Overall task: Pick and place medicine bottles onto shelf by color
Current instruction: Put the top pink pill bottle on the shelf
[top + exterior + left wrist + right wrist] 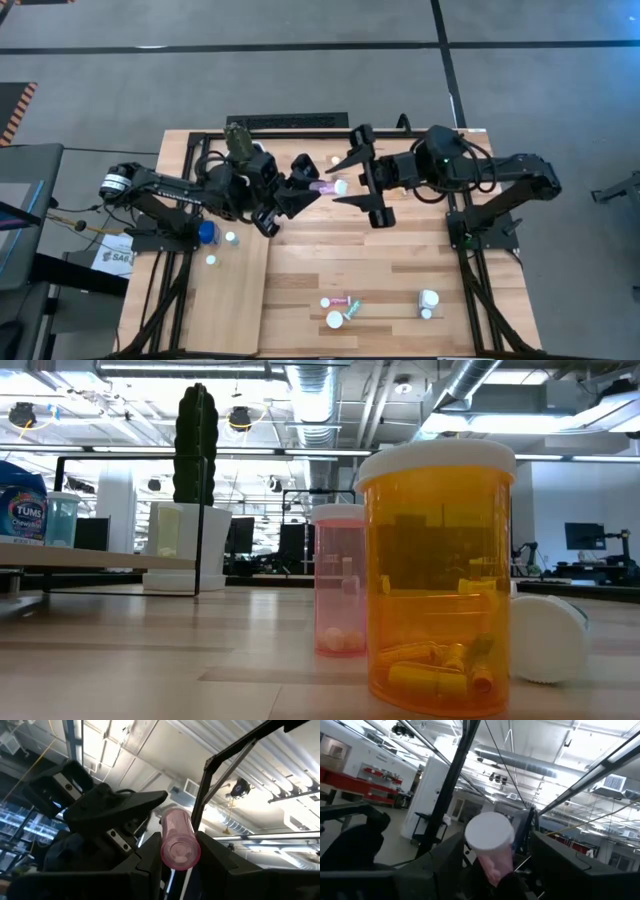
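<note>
Pink bottle held tilted between the two arms, above the bench.
Left gripper (300, 192) clenches the pink bottle (325, 186); its cap points into the right gripper (362, 185), jaws spread wide.

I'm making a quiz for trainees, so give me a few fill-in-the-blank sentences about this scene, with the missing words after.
1. The left gripper holds a small ____ plastic bottle with a white cap.
2. The right gripper, facing that bottle's cap, has its fingers ____.
3. In the low view, the nearest upright bottle has an ____ body.
4. A round blue object lies on the pale plywood board on the table's ____ side.

Missing words: pink; open; amber; left
</note>
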Action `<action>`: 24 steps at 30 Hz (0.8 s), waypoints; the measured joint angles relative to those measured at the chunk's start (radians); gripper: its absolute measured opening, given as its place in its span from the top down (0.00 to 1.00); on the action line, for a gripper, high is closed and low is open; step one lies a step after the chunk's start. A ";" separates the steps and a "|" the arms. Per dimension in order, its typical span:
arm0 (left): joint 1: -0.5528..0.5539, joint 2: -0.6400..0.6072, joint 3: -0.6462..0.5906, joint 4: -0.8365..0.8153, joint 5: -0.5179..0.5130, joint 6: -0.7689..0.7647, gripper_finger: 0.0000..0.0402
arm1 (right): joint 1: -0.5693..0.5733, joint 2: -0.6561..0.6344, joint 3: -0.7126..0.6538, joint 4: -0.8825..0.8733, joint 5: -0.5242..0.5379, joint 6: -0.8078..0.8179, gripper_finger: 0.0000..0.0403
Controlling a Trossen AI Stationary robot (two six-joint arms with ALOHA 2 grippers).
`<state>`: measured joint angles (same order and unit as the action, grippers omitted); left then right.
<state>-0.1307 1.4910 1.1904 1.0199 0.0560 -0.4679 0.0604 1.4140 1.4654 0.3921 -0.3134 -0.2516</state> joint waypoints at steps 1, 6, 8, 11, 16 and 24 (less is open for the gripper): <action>-0.002 0.000 0.000 -0.005 0.000 -0.001 0.81 | 0.003 0.000 0.000 -0.004 -0.001 0.000 0.38; -0.011 0.000 0.000 -0.015 -0.005 -0.004 0.81 | 0.022 -0.003 0.000 -0.019 -0.003 0.000 0.39; -0.013 0.000 0.000 -0.016 -0.006 -0.004 0.81 | 0.030 -0.005 0.000 -0.022 -0.003 0.000 0.42; -0.015 0.000 0.000 -0.020 -0.007 -0.004 0.81 | 0.039 -0.005 0.000 -0.035 -0.003 0.000 0.47; -0.015 0.000 0.000 -0.031 -0.005 -0.009 0.81 | 0.038 -0.005 0.000 -0.038 -0.003 0.038 0.57; -0.016 0.000 0.000 -0.047 -0.004 -0.014 0.81 | 0.037 -0.005 0.000 -0.039 -0.002 0.092 0.67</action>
<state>-0.1471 1.4910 1.1900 0.9724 0.0517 -0.4816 0.0973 1.4090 1.4658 0.3534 -0.3149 -0.1595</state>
